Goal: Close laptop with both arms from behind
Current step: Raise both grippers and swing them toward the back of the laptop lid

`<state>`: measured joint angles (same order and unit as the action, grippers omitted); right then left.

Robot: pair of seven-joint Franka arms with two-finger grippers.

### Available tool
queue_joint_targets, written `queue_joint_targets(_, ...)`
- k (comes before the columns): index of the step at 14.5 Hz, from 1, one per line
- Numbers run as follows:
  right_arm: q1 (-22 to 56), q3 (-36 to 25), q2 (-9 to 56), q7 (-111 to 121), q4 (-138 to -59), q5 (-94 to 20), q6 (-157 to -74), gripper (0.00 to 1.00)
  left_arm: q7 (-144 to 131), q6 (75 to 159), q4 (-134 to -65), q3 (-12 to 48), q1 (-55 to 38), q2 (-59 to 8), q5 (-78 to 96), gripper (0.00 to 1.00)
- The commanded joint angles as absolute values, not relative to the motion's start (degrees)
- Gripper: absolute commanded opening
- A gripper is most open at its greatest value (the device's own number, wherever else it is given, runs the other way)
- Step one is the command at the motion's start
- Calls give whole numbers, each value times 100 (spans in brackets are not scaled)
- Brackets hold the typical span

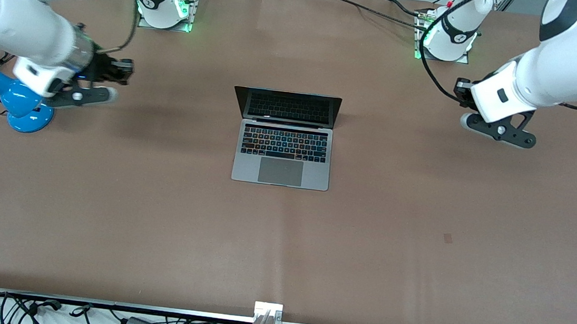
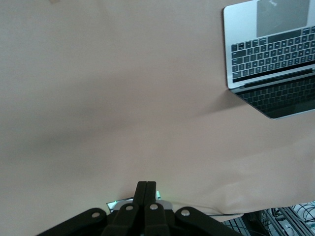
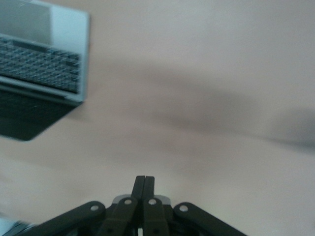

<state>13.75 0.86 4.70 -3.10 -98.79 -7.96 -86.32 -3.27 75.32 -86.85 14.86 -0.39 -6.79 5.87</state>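
Note:
The silver-grey laptop [image 1: 283, 153] lies open in the middle of the table, its dark screen upright and its keyboard toward the front camera. It also shows in the left wrist view [image 2: 268, 49] and in the right wrist view [image 3: 42, 64]. My right gripper [image 1: 127, 69] is shut and empty, in the air over bare table toward the right arm's end, well apart from the laptop. My left gripper [image 1: 458, 88] is shut and empty, over bare table toward the left arm's end. The closed fingertips show in the left wrist view [image 2: 146, 186] and the right wrist view [image 3: 144, 181].
A blue desk lamp [image 1: 18, 100] stands on the table just below the right arm's hand. The arm bases [image 1: 165, 4] [image 1: 446, 37] stand at the table's back edge. Cables lie along the front edge [image 1: 146, 323].

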Motion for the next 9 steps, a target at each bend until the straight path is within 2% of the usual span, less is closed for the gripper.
queue_joint_targets(1,1782,53,720,-694,-9888,-1283,-8482,0,-552,7436,-9059,1512,18,-362,1044,1)
queue_joint_targets(5,2450,53,1063,-1134,-9888,-1336,-8517,0,-1167,8031,-10315,2362,53,376,1484,1)
queue_joint_targets(9,2873,53,1370,-1274,-9888,-1852,-8551,0,-1178,8585,-11362,2680,44,1149,2433,1)
